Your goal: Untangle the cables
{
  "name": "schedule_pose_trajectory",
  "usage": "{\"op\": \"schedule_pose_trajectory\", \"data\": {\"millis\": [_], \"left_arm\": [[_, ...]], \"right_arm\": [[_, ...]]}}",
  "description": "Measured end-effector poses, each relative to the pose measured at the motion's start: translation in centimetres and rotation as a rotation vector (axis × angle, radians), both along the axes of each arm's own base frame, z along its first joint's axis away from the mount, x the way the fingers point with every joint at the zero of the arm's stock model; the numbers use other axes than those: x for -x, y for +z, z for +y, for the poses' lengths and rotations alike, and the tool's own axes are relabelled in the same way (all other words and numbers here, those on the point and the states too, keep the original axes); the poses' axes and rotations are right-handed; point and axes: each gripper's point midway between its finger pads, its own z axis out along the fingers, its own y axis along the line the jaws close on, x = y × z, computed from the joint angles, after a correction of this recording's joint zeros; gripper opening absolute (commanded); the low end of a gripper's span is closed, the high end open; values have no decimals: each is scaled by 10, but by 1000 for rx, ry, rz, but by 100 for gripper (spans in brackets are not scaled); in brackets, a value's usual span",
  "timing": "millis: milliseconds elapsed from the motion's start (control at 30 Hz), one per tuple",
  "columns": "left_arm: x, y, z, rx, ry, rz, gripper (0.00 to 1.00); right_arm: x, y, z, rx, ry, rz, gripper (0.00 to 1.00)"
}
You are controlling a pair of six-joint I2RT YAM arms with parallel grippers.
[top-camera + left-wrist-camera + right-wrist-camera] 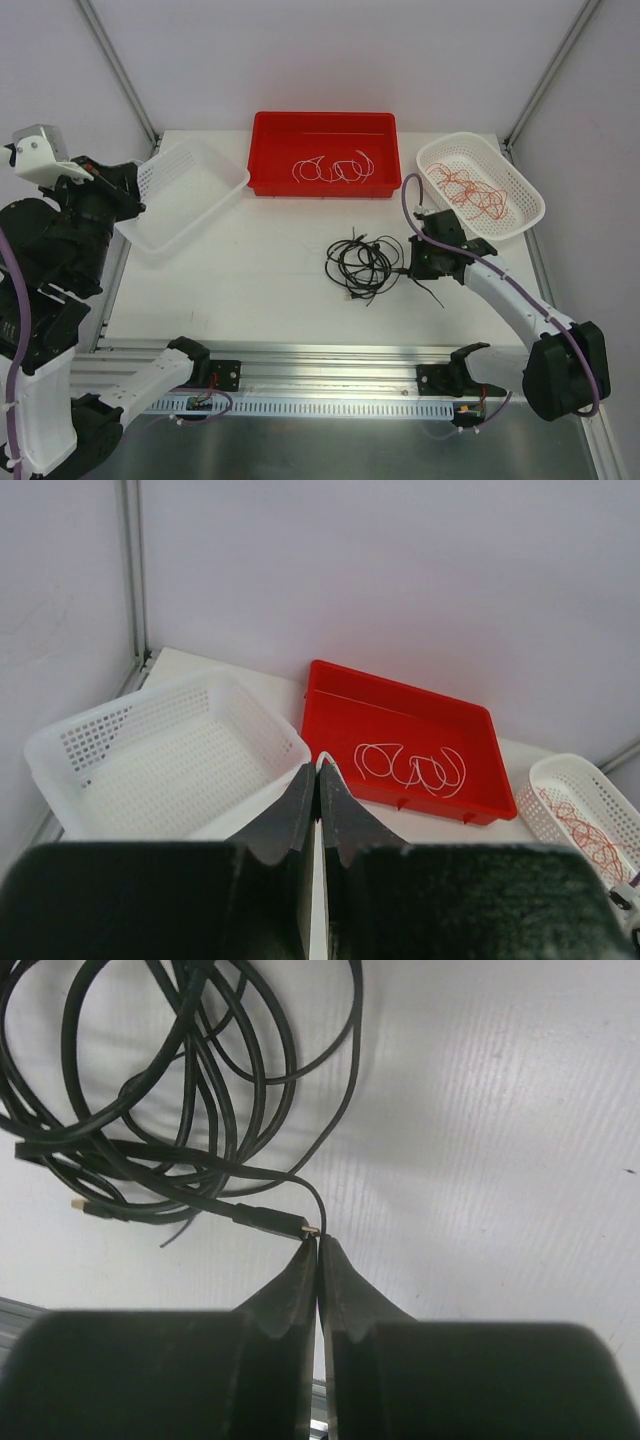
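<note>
Jaws shut, the right gripper [318, 1243] is pinching the light, floppy black cables [128, 1090] by a plug end [272, 1221], likely the firmest hold.

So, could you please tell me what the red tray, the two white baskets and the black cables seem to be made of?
Red tray: likely hard plastic, smooth and slightly glossy, with moulded walls. Left basket and right basket: likely plastic too, matt white, with moulded lattice walls. Black cables: probably rubber or plastic sheathing, faintly shiny, bending in loose loops.
</note>
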Motion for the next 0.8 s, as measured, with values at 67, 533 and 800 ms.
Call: {"op": "schedule_pose_trajectory", "data": {"millis": [67,533,800], "left_arm": [[0,-2,2,-6,13,6,0],[-18,-369,-48,-86,-62,901,35],[-3,-401,-86,31,-240,1003,84]], "right_arm": [[-1,0,-4,4,-19,2,7],[3,13,6,-75,19,-19,55],[9,32,17,-111,89,-85,75]]}}
